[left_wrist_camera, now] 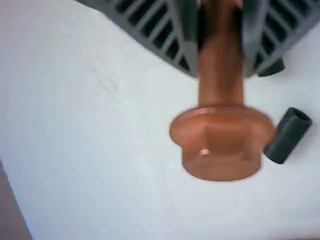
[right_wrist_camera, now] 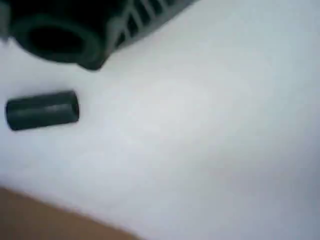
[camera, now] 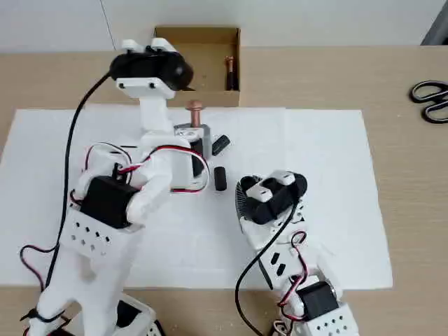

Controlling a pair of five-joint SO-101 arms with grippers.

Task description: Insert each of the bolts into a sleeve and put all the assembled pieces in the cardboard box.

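Observation:
My left gripper (camera: pixel 194 131) is shut on a copper bolt (camera: pixel 194 108), whose head points toward the cardboard box (camera: pixel 170 38). Seen from the left wrist, the bolt (left_wrist_camera: pixel 220 140) hangs from the grey fingers (left_wrist_camera: pixel 150 25) above the paper, with a black sleeve (left_wrist_camera: pixel 288 135) lying beside its head. My right gripper (right_wrist_camera: pixel 75 20) holds a black sleeve (right_wrist_camera: pixel 50 40) with its open end showing. Another sleeve (right_wrist_camera: pixel 42 110) lies on the paper close by. From above, two loose sleeves (camera: pixel 221 144) (camera: pixel 220 178) lie between the arms. An assembled piece (camera: pixel 229 73) rests inside the box.
A white paper sheet (camera: pixel 336 210) covers the wooden table. Scissors (camera: pixel 430 100) lie at the far right edge. The right arm (camera: pixel 276 196) sits low over the middle of the sheet.

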